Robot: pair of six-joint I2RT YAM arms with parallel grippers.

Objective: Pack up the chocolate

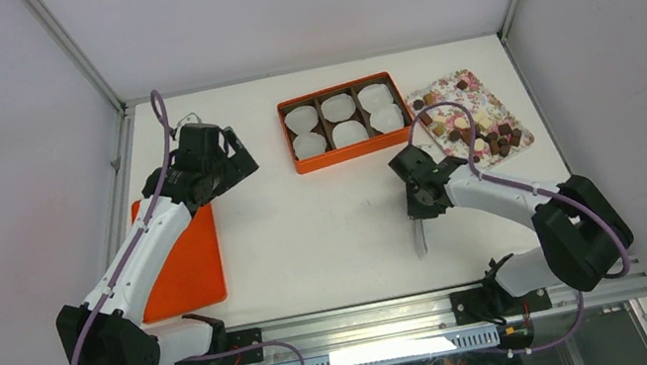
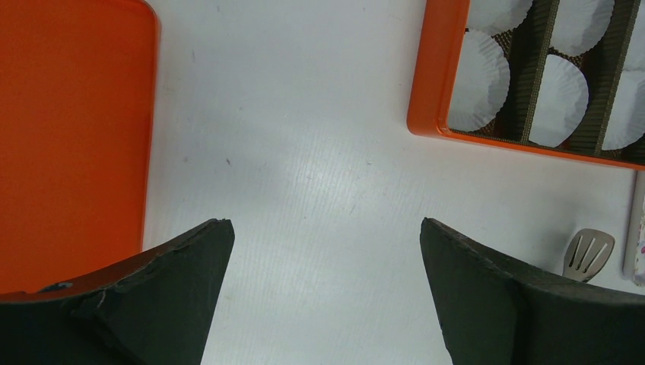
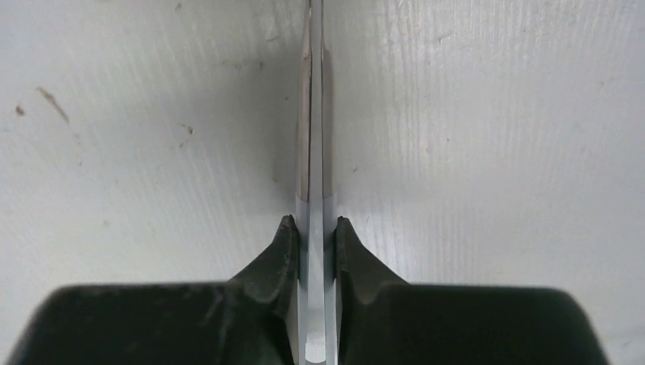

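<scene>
Right of centre, your right gripper (image 3: pixel 312 224) clamps 1 pair of metal tongs (image 1: pixel 420 238).
Your left gripper (image 2: pixel 323 223) hangs with jaws wide apart between 1 orange lid (image 1: pixel 188 262) and 1 orange box (image 1: pixel 352 157) of 6 paper cups (image 1: pixel 338 107). The chocolate (image 1: pixel 493 142) lies on 1 floral tray (image 1: pixel 446 85), pieces too small to count. Only the right wrist view shows both tong arms squeezed together; only the left wrist view shows their slotted tip (image 2: pixel 588 253).

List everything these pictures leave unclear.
- Right wrist view: the metal tool in the right pincer is edge-on and cut off by the top edge; its shape is unclear.
- Top view: the chocolate pieces are too small to count; a cable crosses some.
- Left wrist view: the orange box runs off the frame.
</scene>
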